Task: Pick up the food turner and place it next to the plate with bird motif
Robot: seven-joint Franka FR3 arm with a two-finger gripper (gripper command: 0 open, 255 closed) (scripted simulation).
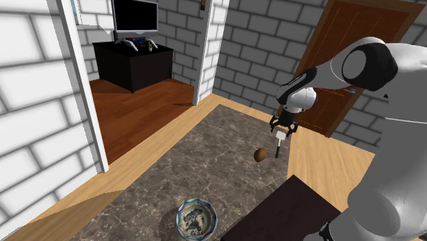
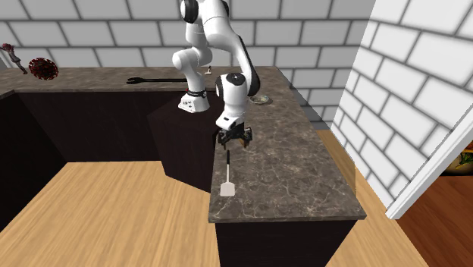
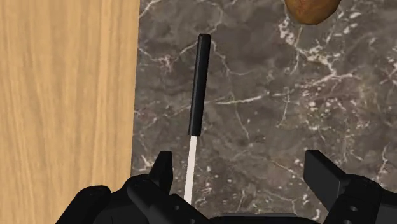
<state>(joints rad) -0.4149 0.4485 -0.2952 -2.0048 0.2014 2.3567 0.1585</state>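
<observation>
At the shoulder view's bottom middle, the bird plate [image 1: 196,219] is sitting on the stone counter [image 1: 205,157]. A brown ball [image 1: 261,155] is resting farther right. The food turner [image 3: 200,83] is lying flat (nobody is holding it), and the black gripper [image 1: 282,129] is hanging over it, fingers [image 3: 162,172] spread apart, probably getting ready to grab.

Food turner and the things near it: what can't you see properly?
Wrist view: the food turner has its flat end hidden behind the gripper.
Wrist view: the brown round thing is cut off by the edge.
Second exterior view: the plate is too small to show its pattern.
</observation>
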